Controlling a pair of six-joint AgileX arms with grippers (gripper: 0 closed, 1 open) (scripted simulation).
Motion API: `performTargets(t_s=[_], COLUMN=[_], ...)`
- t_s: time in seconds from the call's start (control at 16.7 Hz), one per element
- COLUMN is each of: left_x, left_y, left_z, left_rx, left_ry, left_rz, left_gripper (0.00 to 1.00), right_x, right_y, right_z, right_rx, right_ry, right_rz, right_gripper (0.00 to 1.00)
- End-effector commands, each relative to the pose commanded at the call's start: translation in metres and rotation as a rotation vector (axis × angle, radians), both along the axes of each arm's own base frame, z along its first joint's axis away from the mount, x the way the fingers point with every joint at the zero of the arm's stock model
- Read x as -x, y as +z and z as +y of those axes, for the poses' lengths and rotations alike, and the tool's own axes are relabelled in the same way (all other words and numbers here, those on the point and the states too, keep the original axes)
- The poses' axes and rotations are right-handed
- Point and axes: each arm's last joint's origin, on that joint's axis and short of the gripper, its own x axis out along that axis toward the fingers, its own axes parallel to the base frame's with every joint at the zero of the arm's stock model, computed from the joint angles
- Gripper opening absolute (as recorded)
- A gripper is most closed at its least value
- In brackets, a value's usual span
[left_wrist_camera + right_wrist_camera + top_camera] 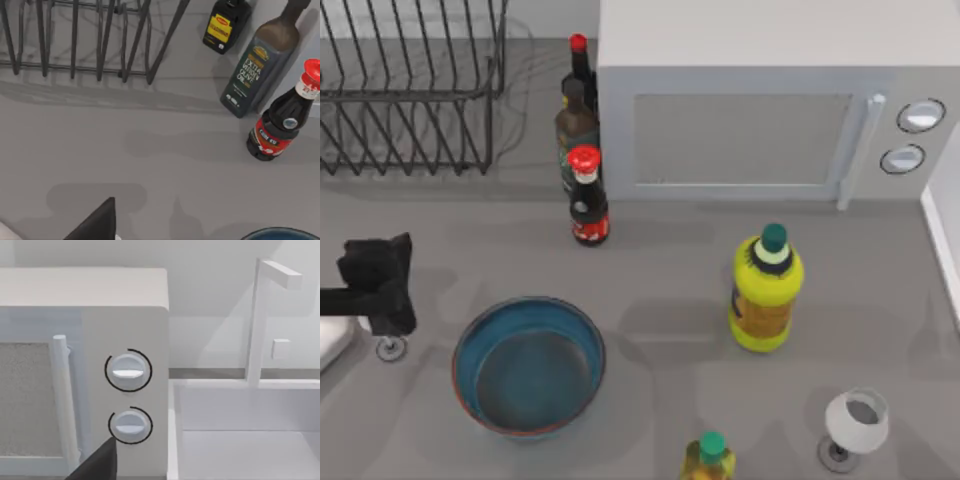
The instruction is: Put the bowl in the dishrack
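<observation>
The bowl (pixel 528 366) stands upright on the grey table at the front left. It is teal-blue inside with a reddish-brown rim, and its edge (pixel 280 233) also shows in the left wrist view. The dishrack (pixel 410 90), a black wire rack, stands at the back left corner, and its bars (pixel 100 40) appear in the left wrist view. My left gripper (pixel 380 288) hovers at the table's left side, just left of the bowl and apart from it. A dark part of my right gripper (pixel 97 465) faces the microwave's knobs.
A grey microwave (pixel 760 110) fills the back right. Three dark bottles (pixel 587 195) stand in a row between it and the rack. A yellow bottle (pixel 766 290), a wine glass (pixel 855 425) and a smaller bottle (pixel 708 458) stand right of the bowl. Another glass's foot (pixel 390 348) is below the left gripper.
</observation>
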Motion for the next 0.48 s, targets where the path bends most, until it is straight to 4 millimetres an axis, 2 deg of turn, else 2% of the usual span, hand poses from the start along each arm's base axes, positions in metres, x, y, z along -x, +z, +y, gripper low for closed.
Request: performTargets(t_s=[0.24,0.48], left_x=[-0.046,-0.091], left_y=[0.028,0.027], left_z=[-0.044,-0.109], left_rx=[0.002,-0.082], left_ry=[-0.064,-0.072], left_rz=[0.377,0.717], left_gripper=[1.0,1.0], right_x=[0.0,0.0], right_y=[0.0,0.0], right_z=[0.0,0.0], right_rx=[0.0,0.0], right_ry=[0.0,0.0], right_rz=[0.0,0.0], right_gripper=[1.0,1.0])
